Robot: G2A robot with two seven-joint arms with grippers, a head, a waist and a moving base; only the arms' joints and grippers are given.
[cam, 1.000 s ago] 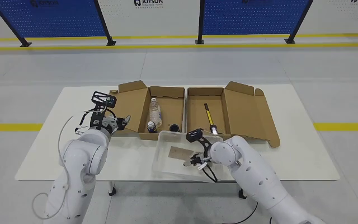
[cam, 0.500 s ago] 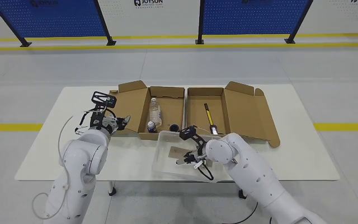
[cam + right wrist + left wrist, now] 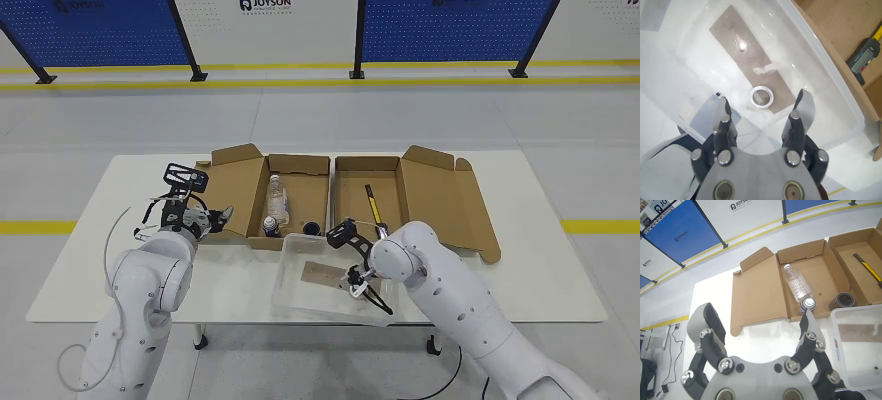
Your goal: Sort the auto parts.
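Observation:
A small silver metal ring [image 3: 762,96] lies on the floor of a clear plastic bin [image 3: 829,62], on a brown patch. My right gripper [image 3: 763,95] hangs open just above the ring, one finger on either side of it. From above, the right gripper [image 3: 354,282] sits over the bin [image 3: 284,275] near the table's front edge. My left gripper [image 3: 757,308] stays open and holds nothing, over the table beside the left box's flap; the top view has it [image 3: 213,215] at the table's left.
The left cardboard box [image 3: 783,306] holds a plastic bottle [image 3: 797,285], a spray can [image 3: 807,304] and a black cylinder [image 3: 845,299]. The right box [image 3: 440,215] holds a yellow-and-black caliper [image 3: 373,210], also seen beside the bin [image 3: 865,55]. Bare table lies at the far left and right.
The right gripper swung left over the bin, then back right and slightly farther in. The left arm has not moved.

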